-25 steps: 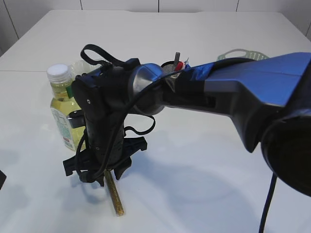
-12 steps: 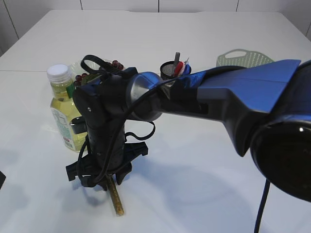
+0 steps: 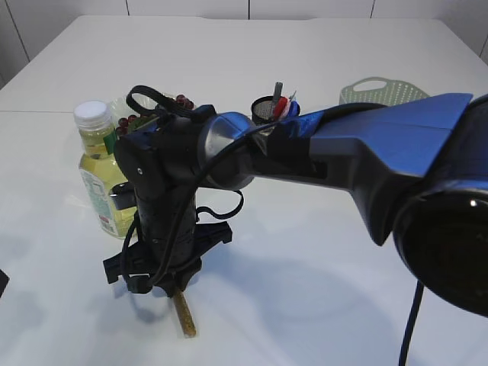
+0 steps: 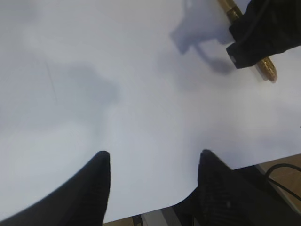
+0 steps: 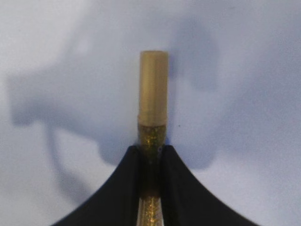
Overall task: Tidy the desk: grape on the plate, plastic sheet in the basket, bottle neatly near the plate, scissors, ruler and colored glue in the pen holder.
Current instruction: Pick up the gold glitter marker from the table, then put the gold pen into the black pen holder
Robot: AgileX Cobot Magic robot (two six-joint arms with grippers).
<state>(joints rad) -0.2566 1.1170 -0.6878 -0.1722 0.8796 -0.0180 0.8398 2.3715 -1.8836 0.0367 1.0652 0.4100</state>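
Gripping one glue stick (image 5: 153, 94), right pincer (image 5: 150, 155).

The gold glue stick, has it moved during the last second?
Yes, slightly. The right claw is shut on the glue stick; less of it shows below the claw, while the bottle stays fixed.

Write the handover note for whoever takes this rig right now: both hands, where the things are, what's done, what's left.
Right hand: shut on the gold glue stick, low over the table.
Left hand: open, empty, over bare table near the front edge.
Grapes sit behind the bottle; the plate under them is mostly hidden by the arm.
Pen holder at the back already has things standing in it; which ones is too small to tell.
Green basket at back right; its contents cannot be seen.
Left: put the glue stick in the pen holder. Check the plastic sheet, not in view.
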